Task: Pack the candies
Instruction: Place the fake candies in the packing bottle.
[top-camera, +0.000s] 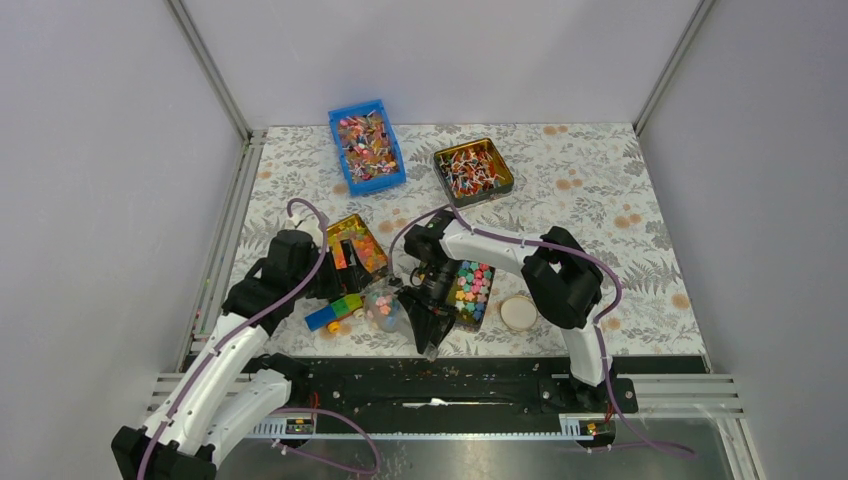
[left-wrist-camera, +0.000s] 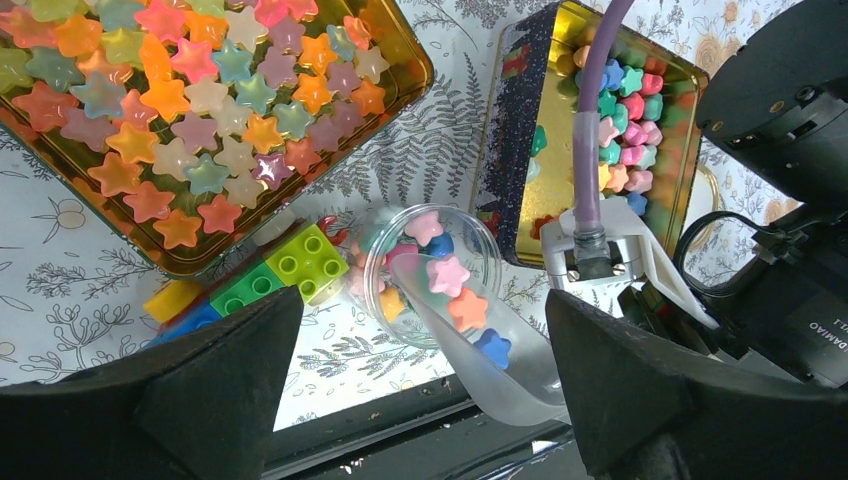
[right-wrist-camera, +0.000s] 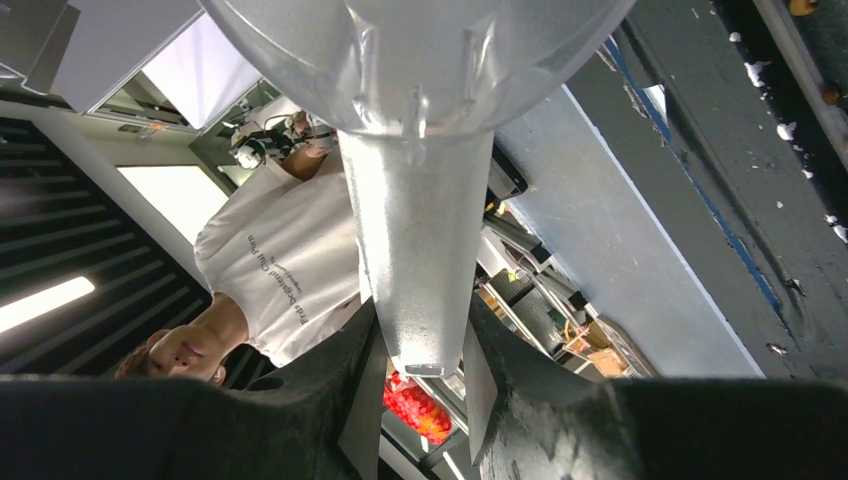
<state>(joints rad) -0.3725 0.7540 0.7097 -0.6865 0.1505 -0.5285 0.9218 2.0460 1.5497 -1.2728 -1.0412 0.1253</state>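
Observation:
The candies (top-camera: 470, 287) fill a gold tin, also seen in the left wrist view (left-wrist-camera: 625, 130). A small clear jar (left-wrist-camera: 432, 262) stands upright beside toy bricks (left-wrist-camera: 290, 265) and holds a few candies. A frosted scoop (left-wrist-camera: 500, 350) rests its lip in the jar's mouth, with pink, orange and blue candies on it. My right gripper (top-camera: 422, 320) is shut on the scoop's handle (right-wrist-camera: 415, 260). My left gripper (left-wrist-camera: 422, 315) is open, with its fingers apart on either side of the jar and not touching it.
A gold tin of translucent stars (left-wrist-camera: 200, 110) lies left of the jar. A blue bin (top-camera: 367, 148) and a tin of wrapped candies (top-camera: 473, 170) stand at the back. A round lid (top-camera: 518, 312) lies right of the candy tin. The black front rail (top-camera: 450, 385) is close by.

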